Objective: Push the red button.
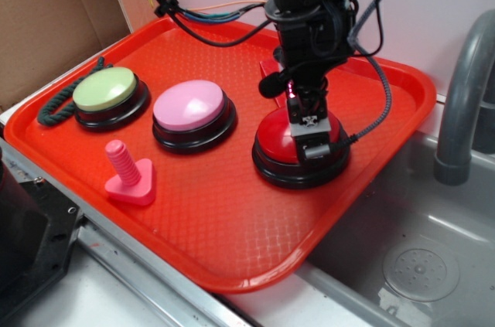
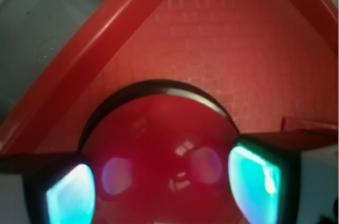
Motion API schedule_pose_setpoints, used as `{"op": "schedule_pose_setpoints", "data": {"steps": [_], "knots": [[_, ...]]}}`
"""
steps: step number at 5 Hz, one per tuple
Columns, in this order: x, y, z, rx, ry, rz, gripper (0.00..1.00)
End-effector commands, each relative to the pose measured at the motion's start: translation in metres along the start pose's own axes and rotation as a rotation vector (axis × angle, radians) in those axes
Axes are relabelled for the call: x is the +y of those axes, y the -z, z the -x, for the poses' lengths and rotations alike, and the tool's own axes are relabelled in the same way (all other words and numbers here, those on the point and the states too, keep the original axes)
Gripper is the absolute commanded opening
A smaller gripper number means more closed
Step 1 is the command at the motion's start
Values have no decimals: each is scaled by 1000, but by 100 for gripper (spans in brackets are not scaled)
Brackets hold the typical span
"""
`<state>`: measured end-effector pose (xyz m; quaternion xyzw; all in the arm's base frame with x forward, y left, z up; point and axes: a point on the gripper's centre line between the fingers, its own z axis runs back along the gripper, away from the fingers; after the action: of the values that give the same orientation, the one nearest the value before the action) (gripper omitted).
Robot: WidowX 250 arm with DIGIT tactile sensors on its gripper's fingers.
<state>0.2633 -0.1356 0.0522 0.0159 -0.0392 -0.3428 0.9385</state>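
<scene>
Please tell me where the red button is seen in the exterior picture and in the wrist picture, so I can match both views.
Exterior: the red button sits right of center on the red tray, directly under the hand.
Wrist: the red button fills the lower middle, between the two fingers.
Shared landmark: the tray's raised rim, beside the grey sink.

Grey sink (image 1: 433,265), pale wall (image 1: 433,2), cardboard (image 1: 46,18).
</scene>
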Motion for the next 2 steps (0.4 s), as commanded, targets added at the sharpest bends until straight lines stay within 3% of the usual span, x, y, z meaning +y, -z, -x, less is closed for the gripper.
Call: {"op": "schedule_pose_setpoints", "data": {"steps": [1,2], "knots": [[4,-13,-6,-8,20,3,100],[7,-51,-7,-7,85,-4,100]]}}
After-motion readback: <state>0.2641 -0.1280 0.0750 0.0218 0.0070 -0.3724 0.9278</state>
